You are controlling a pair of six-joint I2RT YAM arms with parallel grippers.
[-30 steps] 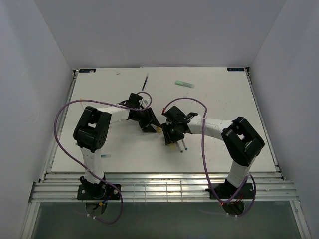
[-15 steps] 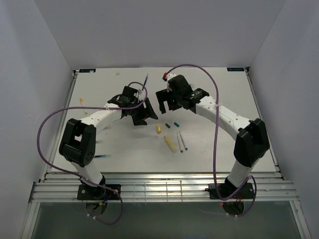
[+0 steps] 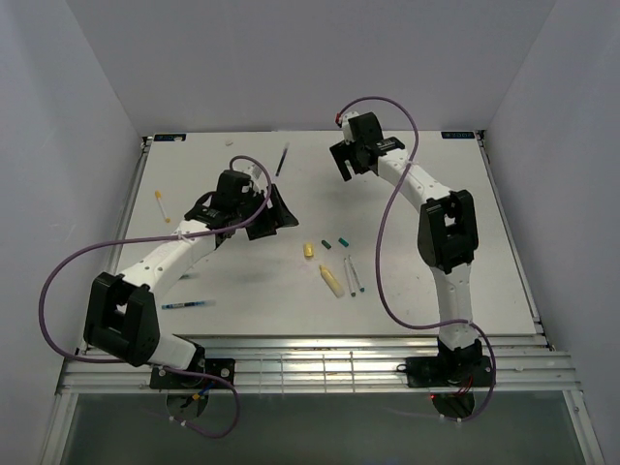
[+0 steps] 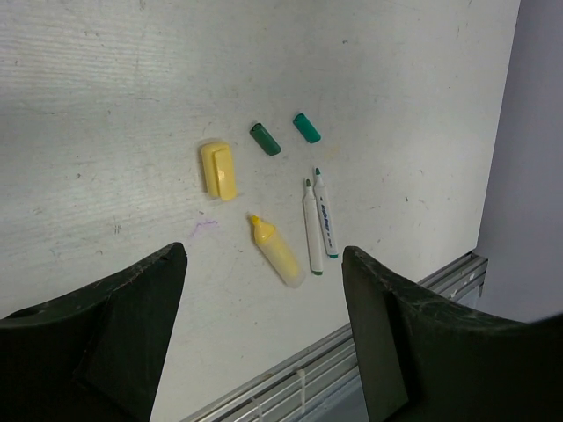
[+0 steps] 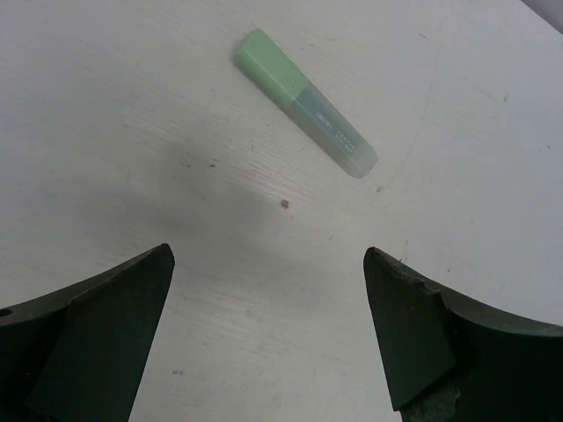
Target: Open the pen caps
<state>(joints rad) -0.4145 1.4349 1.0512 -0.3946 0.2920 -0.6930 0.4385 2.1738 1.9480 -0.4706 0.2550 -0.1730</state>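
The pale green cap (image 5: 264, 60) is on its highlighter barrel (image 5: 339, 132), flat on the worktop (image 5: 114, 149) at 12 o'clock from the right fingers (image 5: 106, 334). These are spread wide and empty. The long axis runs 10 to 4 o'clock, with the cap at 10. Nothing blocks it. The left fingers (image 4: 114, 325), equally wide and empty, hover well apart over a loose yellow cap (image 4: 218, 170).

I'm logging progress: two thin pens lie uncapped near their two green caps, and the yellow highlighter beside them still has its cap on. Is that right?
Not quite. The yellow highlighter is uncapped too: its yellow cap lies apart from it, as the left wrist view shows. The two thin pens do lie uncapped near the two green caps.
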